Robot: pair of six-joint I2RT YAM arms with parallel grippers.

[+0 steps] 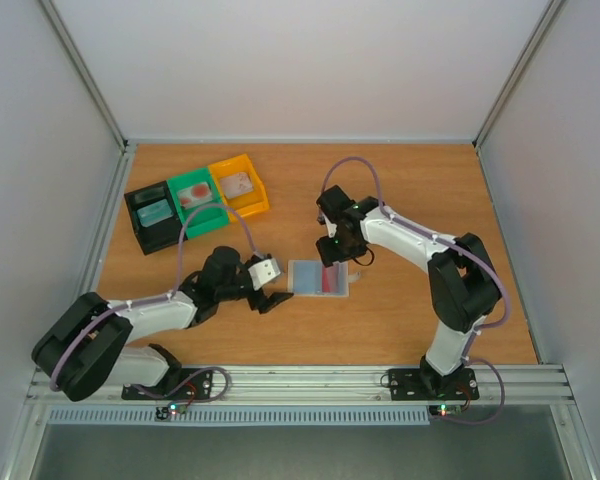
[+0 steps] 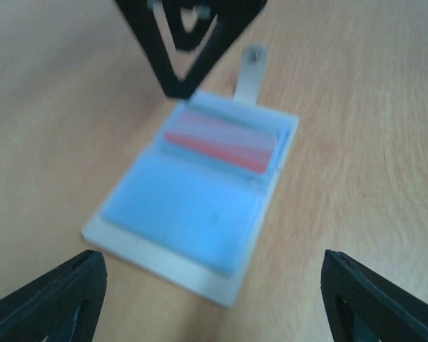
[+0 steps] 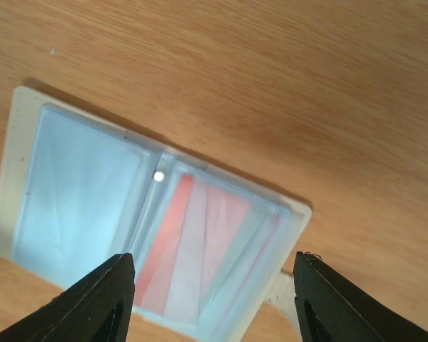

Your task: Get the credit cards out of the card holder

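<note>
The card holder lies open and flat on the table, a translucent whitish sleeve with two pockets and a small tab. The pale bluish card sits in its left pocket, the reddish-pink card in its right pocket. My left gripper is open and empty just left of the holder, its fingers wide apart. My right gripper is open above the holder's right pocket, its fingertips straddling the pink card without touching it.
Black, green and yellow bins stand in a row at the back left, each with small items inside. White walls enclose the wooden table.
</note>
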